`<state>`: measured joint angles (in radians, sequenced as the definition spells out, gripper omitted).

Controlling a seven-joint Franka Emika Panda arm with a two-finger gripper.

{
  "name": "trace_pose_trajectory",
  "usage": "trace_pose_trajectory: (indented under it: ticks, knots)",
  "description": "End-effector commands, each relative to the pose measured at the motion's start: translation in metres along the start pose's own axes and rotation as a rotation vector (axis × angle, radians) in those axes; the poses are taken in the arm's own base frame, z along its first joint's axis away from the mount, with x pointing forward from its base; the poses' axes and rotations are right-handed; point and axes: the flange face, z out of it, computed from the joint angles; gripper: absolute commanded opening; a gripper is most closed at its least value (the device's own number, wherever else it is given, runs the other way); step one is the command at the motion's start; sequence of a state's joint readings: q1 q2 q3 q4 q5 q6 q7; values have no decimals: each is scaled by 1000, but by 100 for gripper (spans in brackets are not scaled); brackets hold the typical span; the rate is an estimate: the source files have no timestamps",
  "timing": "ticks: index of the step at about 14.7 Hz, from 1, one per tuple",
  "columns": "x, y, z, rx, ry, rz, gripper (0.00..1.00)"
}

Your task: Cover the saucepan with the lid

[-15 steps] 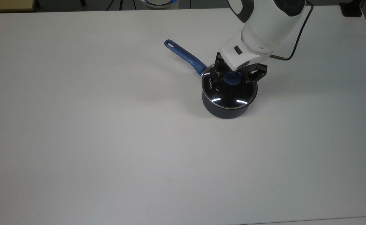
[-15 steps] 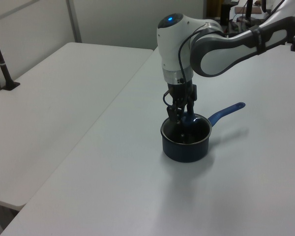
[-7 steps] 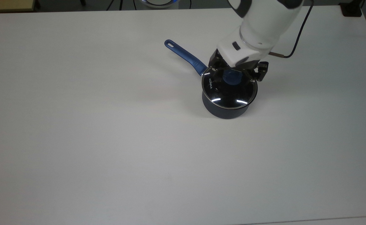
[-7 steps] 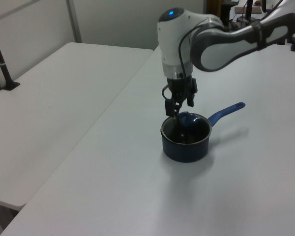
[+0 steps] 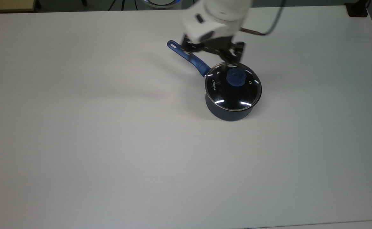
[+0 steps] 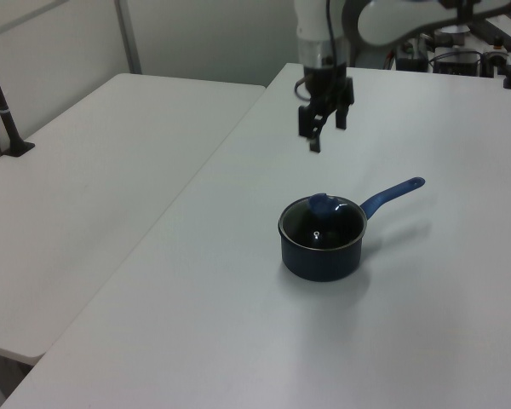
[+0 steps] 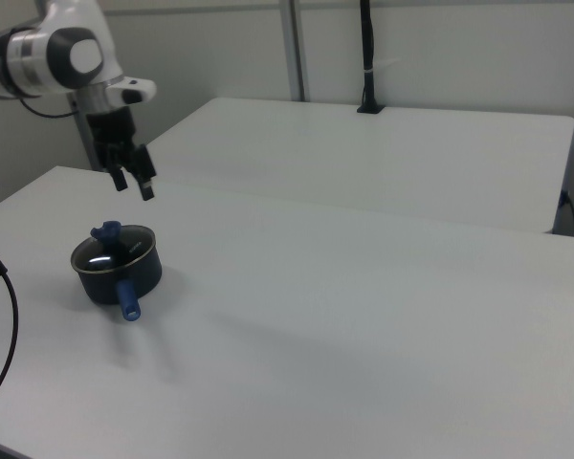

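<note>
The dark navy saucepan [image 5: 228,112] [image 6: 319,260] [image 7: 100,282] stands on the white table, its long blue handle [image 5: 189,58] [image 6: 392,192] pointing to the top view's upper left. The glass lid [image 5: 233,92] with its blue knob [image 5: 236,78] [image 6: 320,204] [image 7: 106,231] rests flat on the pan's rim. My gripper [image 5: 216,54] [image 6: 325,134] [image 7: 134,182] hangs well above the pan, beyond it and toward the handle side in the top view. It is open and holds nothing.
A second white table [image 6: 85,170] [image 7: 383,143] stands alongside, across a narrow gap. A black clamp post [image 6: 4,111] [image 7: 367,57] is fixed at that table's edge. A black cable [image 7: 0,316] hangs at the right view's left.
The gripper, open around the lid's knob one second ago, has lifted off and risen high, shifting toward the top view's upper left. Lid and saucepan stayed put.
</note>
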<state>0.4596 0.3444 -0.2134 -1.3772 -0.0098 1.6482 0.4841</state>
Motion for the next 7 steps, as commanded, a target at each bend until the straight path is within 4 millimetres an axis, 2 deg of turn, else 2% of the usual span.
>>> trace_pose_trajectory:
  ticks: [1,3,7]
  knots:
    - [3,62,-6,-10,-71,-99,100]
    - [6,104,-18,10,-62,-97,100]
    - [1,173,-30,39,-60,-102,100]
